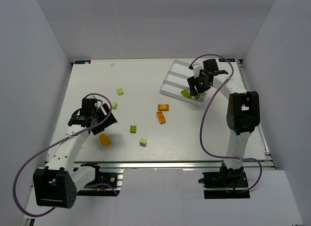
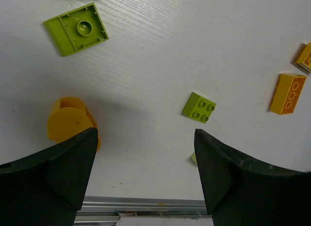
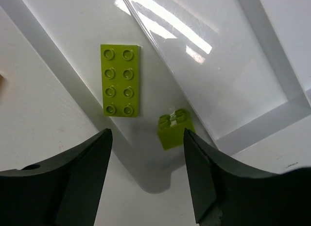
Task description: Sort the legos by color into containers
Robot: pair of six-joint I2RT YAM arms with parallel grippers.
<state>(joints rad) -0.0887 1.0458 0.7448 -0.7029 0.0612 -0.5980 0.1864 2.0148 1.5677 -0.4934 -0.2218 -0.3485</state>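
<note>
The white tray (image 1: 176, 78) lies at the back right. Its nearest compartment holds a flat lime-green brick (image 3: 119, 80) and a small lime-green brick (image 3: 175, 127). My right gripper (image 3: 148, 153) is open and empty just above them; it also shows in the top view (image 1: 197, 88). My left gripper (image 2: 146, 158) is open and empty above the table, also seen from the top (image 1: 108, 120). An orange round piece (image 2: 70, 121) sits by its left finger. A green brick (image 2: 199, 108), an upturned green plate (image 2: 77, 29) and two orange bricks (image 2: 287, 94) lie beyond.
Loose on the table are green bricks (image 1: 120, 91), (image 1: 133, 129), (image 1: 143, 142) and orange bricks (image 1: 163, 107), (image 1: 161, 117). The table's front rail (image 2: 146, 204) runs just below the left gripper. White walls enclose the table.
</note>
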